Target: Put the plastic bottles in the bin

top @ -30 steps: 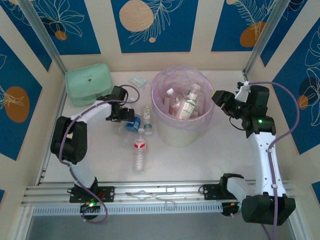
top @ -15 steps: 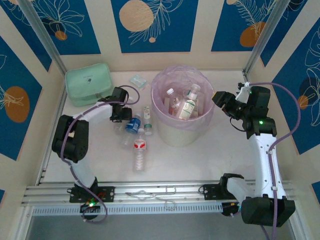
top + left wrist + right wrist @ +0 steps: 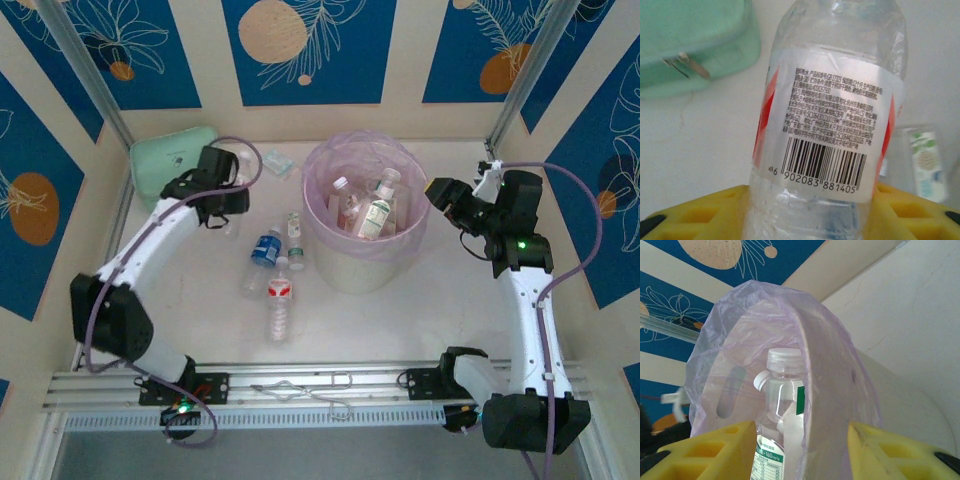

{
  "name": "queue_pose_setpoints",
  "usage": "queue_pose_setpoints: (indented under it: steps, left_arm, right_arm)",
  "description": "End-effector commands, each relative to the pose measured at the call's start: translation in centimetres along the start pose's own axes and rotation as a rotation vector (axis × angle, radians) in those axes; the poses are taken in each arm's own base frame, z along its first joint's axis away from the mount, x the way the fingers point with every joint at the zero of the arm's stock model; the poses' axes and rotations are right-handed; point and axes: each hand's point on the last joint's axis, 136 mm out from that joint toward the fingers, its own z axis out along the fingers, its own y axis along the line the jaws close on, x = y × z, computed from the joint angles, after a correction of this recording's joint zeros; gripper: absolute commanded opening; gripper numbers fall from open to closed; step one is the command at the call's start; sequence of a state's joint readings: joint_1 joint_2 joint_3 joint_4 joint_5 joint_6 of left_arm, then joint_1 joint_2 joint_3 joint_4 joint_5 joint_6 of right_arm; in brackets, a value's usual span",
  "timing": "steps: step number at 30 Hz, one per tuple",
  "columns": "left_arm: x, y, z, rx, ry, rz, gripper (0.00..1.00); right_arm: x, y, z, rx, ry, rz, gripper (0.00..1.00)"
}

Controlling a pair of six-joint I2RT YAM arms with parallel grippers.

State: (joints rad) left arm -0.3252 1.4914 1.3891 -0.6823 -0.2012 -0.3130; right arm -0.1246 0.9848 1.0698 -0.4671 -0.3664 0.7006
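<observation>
My left gripper is shut on a clear plastic bottle with a red and white barcode label, held between the yellow fingers beside the mint-green pouch. The bin, white with a pink bag lining, holds several bottles. Several more bottles lie left of it: a blue-labelled one, a red-labelled one and a small green-labelled one. My right gripper hovers open just right of the bin's rim, with a green-labelled bottle visible inside.
The mint-green zip pouch sits at the back left, close to my left gripper. A small clear packet lies behind it toward the bin. Walls close in the back and sides. A metal rail runs along the near edge.
My left gripper has closed on a bottle and carried it back and left, away from the bottles on the table toward the pouch. The right arm has barely moved.
</observation>
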Motion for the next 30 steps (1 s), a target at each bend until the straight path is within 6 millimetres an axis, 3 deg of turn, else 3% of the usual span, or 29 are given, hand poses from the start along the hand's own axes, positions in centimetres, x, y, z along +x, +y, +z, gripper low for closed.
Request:
queue_pose_setpoints:
  steps: [1, 9, 15, 22, 25, 30]
  left_arm:
    - [-1.9, -1.0, -5.5, 0.079, -0.08, 0.006, 0.49]
    - [-5.5, -5.6, -16.0, 0.275, -0.32, 0.005, 0.29]
    - [-7.4, -12.7, -21.5, 0.499, -0.422, 0.053, 0.17]
    - [-7.4, -20.1, -22.4, 0.628, -0.409, 0.137, 0.1]
    - [-7.4, -22.2, -22.0, 0.641, -0.392, 0.16, 0.08]
    - [-6.9, -25.2, -20.9, 0.654, -0.356, 0.195, 0.07]
  right_arm:
    - [0.0, 0.2, 0.0, -0.021, -0.017, -0.002, 0.5]
    - [0.4, 0.9, 0.5, -0.043, 0.008, -0.013, 0.48]
    - [0.6, 1.1, 0.3, -0.04, 0.009, -0.007, 0.48]
    - [1.1, 0.9, 0.6, -0.022, 0.035, -0.016, 0.45]
    - [1.3, 0.8, 1.2, -0.032, 0.047, 0.0, 0.35]
    - [2.0, 1.2, 2.2, -0.041, 0.085, -0.013, 0.29]
